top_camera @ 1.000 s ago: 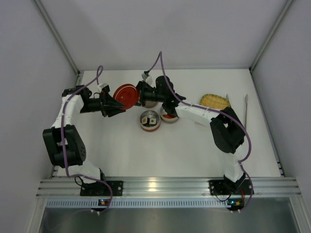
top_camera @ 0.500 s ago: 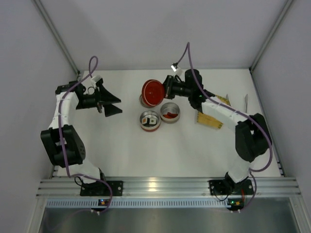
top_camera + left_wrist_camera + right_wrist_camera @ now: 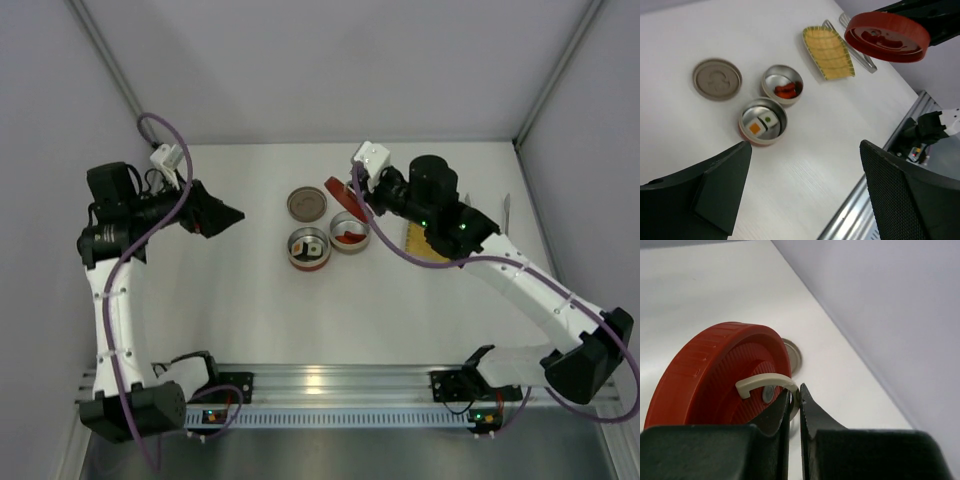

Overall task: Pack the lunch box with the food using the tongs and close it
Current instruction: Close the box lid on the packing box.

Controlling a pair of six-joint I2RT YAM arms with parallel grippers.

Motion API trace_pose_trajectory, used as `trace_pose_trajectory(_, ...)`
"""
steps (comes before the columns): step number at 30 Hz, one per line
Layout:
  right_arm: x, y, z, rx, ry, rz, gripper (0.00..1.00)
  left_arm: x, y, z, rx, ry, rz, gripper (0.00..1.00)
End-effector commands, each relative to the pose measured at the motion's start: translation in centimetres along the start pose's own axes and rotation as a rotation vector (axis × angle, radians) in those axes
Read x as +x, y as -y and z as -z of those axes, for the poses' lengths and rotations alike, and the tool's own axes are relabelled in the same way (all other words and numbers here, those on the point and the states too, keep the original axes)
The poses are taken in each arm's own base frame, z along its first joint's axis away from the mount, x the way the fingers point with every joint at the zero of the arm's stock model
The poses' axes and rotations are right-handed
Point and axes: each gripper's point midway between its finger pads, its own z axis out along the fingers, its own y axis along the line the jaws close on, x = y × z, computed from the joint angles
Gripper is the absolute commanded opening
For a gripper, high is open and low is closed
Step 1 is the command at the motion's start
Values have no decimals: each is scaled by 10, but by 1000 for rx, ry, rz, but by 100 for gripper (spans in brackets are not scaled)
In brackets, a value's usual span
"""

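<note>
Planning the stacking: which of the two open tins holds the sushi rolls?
The lower tin in the left wrist view: it holds two white rolls, one orange-centred, one green-centred. The other tin holds only red bits.

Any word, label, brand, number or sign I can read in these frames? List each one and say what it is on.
No legible text in any view.
Grey lid: a raised mark in its middle, too blurred to read.
Red lid: darker marks on its face, too blurred to read.
</note>
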Motion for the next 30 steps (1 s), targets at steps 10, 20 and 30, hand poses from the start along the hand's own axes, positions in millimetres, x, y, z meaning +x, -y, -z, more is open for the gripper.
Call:
trace_pose_trajectory(10, -49, -15, 41, 240, 143, 714, 0, -42, 53, -32, 25, 157, -247, 75)
trace_pose_trajectory(20, -55, -70, 49, 188, 291, 961, 0, -2, 95, -80, 117, -36, -310, 61)
trace_pose_trajectory(30, -51, -102, 56, 202, 376, 1174, 0, 22, 120, -85, 166, -104, -469, 62)
